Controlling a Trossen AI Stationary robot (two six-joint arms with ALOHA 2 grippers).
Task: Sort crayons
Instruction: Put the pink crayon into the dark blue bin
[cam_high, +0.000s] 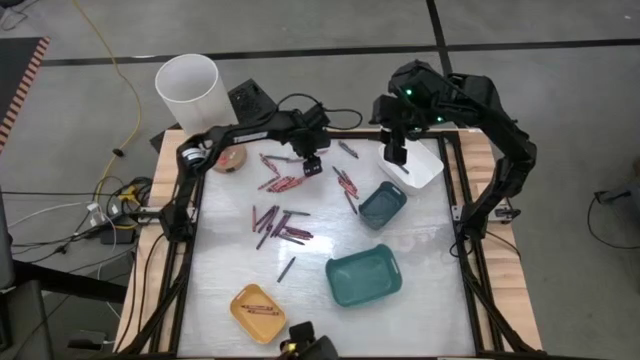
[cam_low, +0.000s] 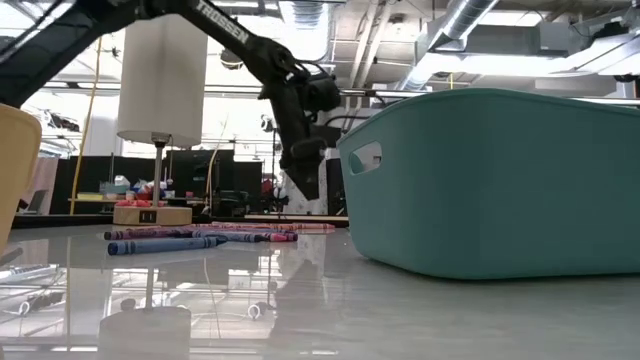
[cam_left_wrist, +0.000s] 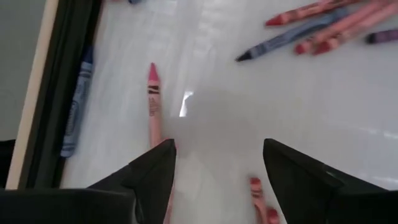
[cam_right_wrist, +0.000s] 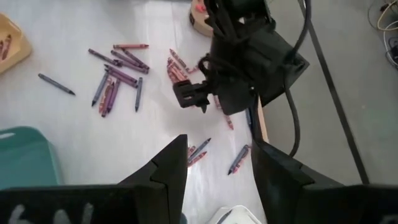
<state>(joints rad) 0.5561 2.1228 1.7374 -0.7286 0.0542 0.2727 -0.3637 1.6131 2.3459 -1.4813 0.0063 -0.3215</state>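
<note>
Crayons lie scattered on the white table top: a purple and pink heap (cam_high: 279, 224) in the middle, a red bunch (cam_high: 280, 183) and some more (cam_high: 346, 181) toward the far side. My left gripper (cam_high: 311, 167) hangs open just above the table near the far edge. A pink crayon (cam_left_wrist: 153, 102) lies flat below its one finger and a red one (cam_left_wrist: 257, 191) by the other. My right gripper (cam_high: 395, 152) stands open and high above the white tray (cam_high: 420, 172), with nothing between its fingers (cam_right_wrist: 163, 176).
A small teal tray (cam_high: 382, 205), a large teal tray (cam_high: 363, 276) and a yellow tray (cam_high: 238, 301) holding a few crayons stand toward the near side. A blue crayon (cam_left_wrist: 76, 115) lies in the table's dark frame channel. A lamp with a white shade (cam_high: 188, 88) and a round wooden base stands at far left.
</note>
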